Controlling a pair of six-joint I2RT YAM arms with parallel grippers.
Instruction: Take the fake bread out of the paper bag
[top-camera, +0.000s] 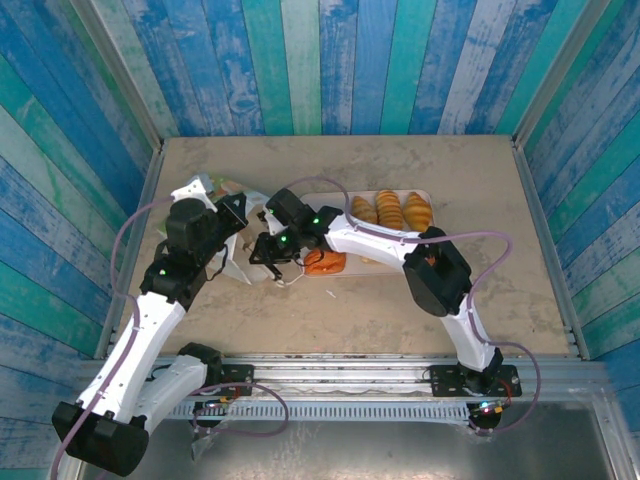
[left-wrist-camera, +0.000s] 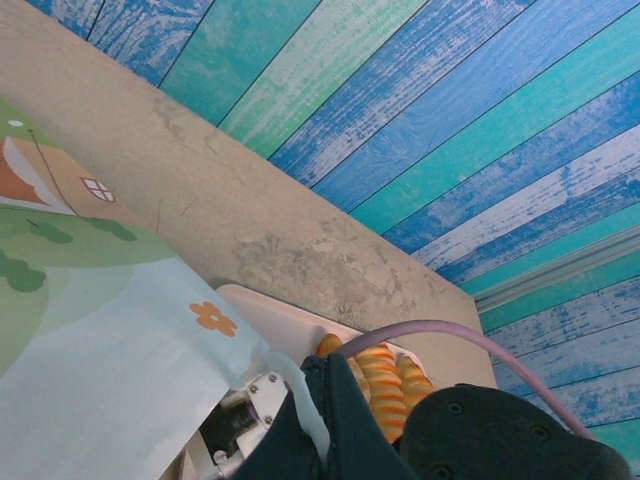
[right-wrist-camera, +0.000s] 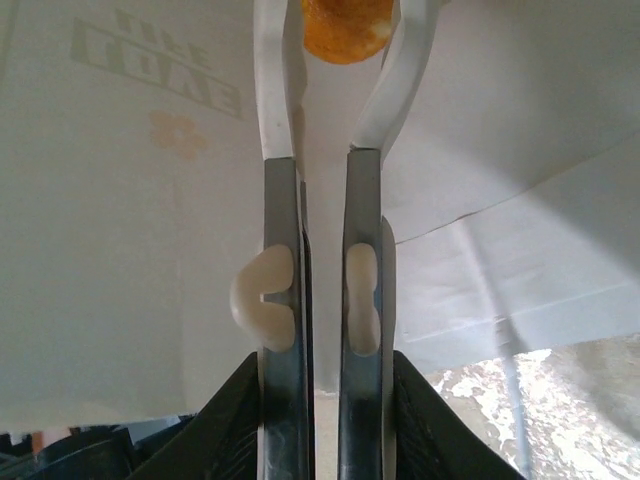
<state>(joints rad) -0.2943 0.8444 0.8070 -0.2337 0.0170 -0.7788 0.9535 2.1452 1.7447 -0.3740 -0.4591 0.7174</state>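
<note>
The white paper bag (top-camera: 238, 262) lies on its side left of centre, its green and orange print facing up (left-wrist-camera: 100, 340). My left gripper (top-camera: 238, 215) is shut on the bag's upper rim, and the white paper edge runs between its dark fingers (left-wrist-camera: 320, 420). My right gripper (top-camera: 262, 250) reaches into the bag's mouth. Inside, its white fingertips (right-wrist-camera: 272, 90) close on an orange piece of fake bread (right-wrist-camera: 340, 28). Three ridged croissants (top-camera: 390, 210) lie on the pink tray (top-camera: 330, 200), and an orange pastry (top-camera: 325, 263) lies at its near edge.
The pink tray (left-wrist-camera: 280, 320) lies right of the bag, close to the right arm's forearm (top-camera: 370, 240). Blue and green plank walls enclose the table on three sides. Bare tabletop (top-camera: 400, 310) lies in front of the tray and toward the right wall.
</note>
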